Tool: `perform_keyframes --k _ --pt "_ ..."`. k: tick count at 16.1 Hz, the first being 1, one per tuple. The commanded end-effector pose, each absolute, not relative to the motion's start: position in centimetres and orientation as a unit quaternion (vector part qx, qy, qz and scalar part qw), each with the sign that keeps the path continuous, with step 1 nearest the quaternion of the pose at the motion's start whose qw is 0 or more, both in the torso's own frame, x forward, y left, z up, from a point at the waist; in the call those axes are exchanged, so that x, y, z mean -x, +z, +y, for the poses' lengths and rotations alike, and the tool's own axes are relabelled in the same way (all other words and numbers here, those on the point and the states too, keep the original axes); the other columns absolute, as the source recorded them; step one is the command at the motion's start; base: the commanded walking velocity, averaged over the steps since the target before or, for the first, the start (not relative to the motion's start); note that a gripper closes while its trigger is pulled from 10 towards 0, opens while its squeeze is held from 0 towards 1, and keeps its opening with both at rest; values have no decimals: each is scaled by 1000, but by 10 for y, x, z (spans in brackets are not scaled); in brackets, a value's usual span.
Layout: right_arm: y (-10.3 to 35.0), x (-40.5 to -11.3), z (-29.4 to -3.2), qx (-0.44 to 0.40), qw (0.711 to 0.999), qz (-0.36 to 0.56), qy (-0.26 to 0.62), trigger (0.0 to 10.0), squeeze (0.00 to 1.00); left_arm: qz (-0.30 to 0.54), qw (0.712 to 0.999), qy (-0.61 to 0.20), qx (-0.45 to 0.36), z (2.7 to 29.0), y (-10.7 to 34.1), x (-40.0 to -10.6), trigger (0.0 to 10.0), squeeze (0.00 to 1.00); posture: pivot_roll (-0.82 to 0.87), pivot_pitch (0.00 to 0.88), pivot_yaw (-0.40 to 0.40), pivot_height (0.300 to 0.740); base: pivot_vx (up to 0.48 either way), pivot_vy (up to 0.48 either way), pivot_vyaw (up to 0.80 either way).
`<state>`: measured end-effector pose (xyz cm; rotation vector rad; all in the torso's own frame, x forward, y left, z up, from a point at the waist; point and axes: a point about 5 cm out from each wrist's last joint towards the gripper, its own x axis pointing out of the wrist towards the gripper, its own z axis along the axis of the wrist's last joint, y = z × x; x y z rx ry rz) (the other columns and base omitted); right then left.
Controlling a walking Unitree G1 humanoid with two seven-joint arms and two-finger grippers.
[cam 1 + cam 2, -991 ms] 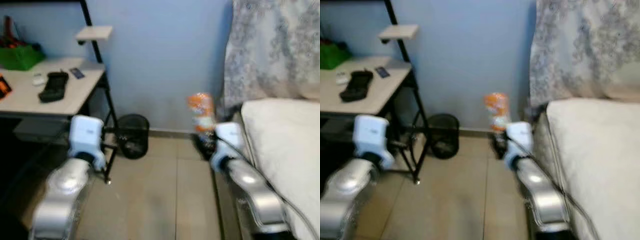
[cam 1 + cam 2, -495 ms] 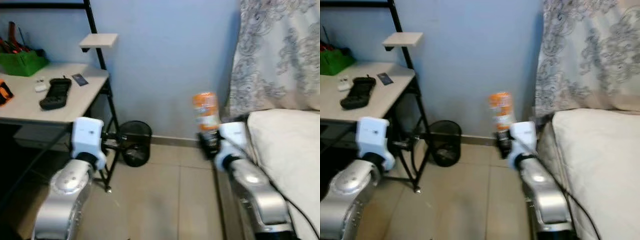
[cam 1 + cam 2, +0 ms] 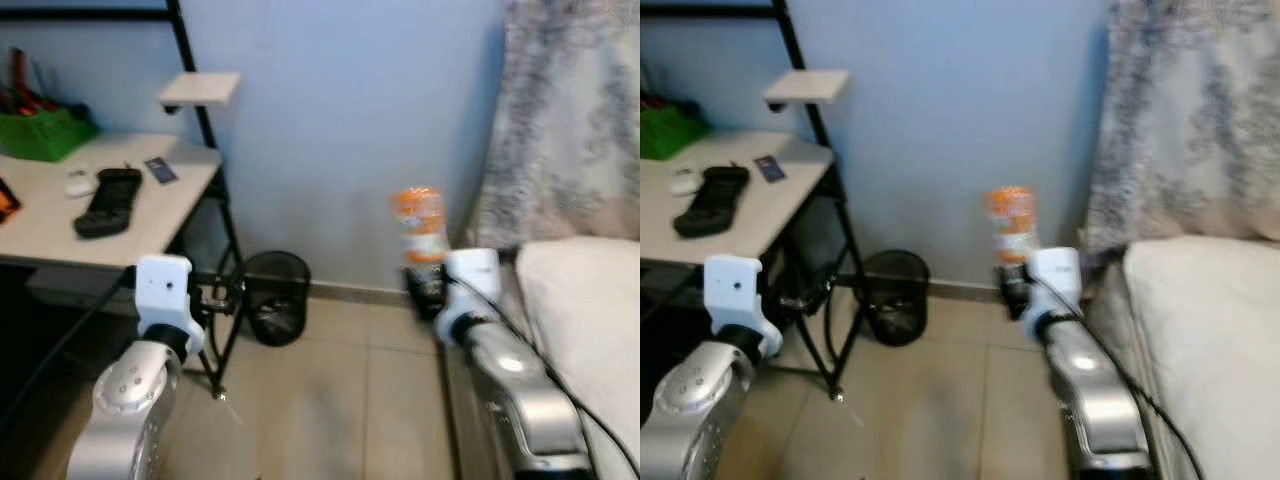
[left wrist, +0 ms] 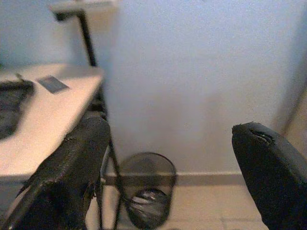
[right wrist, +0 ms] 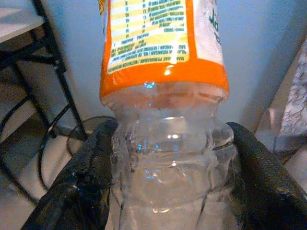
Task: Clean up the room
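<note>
At eleven o'clock I see a round mesh bin (image 3: 276, 297) beside the desk (image 3: 60, 215); my right gripper (image 5: 172, 158) clamps a ribbed clear bottle (image 5: 165, 91), left gripper (image 4: 168, 163) gapes wide.

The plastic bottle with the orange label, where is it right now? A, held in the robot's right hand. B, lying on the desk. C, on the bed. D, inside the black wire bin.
A: the right hand has its two black fingers clamped on either side of the clear bottle, which is held upright in front of the blue wall, off to the side of the bin.
</note>
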<state>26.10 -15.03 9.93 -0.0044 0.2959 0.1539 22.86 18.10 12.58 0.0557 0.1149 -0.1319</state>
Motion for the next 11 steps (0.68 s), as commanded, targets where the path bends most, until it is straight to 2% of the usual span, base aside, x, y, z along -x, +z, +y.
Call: perform_keyframes --k 1,11 --pt "108 -264 -139 -3 988 125 95 10000 0 67 995 -59 -46 191 119 -226 10000 0 42 0 40 740 345 0 0" --pt "106 -267 -142 -3 988 129 83 10000 0 73 993 -63 -73 197 111 -231 10000 0 45 0 46 740 348 0 0"
